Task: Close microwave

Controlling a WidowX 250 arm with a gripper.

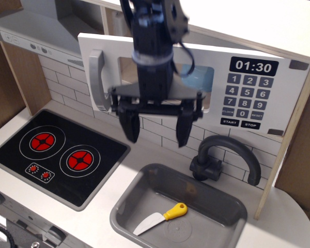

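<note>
Microwave [258, 98] door flush; fingers [130, 126] spread, empty.

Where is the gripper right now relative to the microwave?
The gripper hangs open in front of the microwave, just below its door's lower edge, above the sink and left of the black faucet.

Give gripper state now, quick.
Gripper: open, holding nothing, hanging in front of the microwave, below its door.

Open room beneath the spread-fingered hand [156, 127], above sink [134, 199]; faucet [225, 157] just right.
</note>
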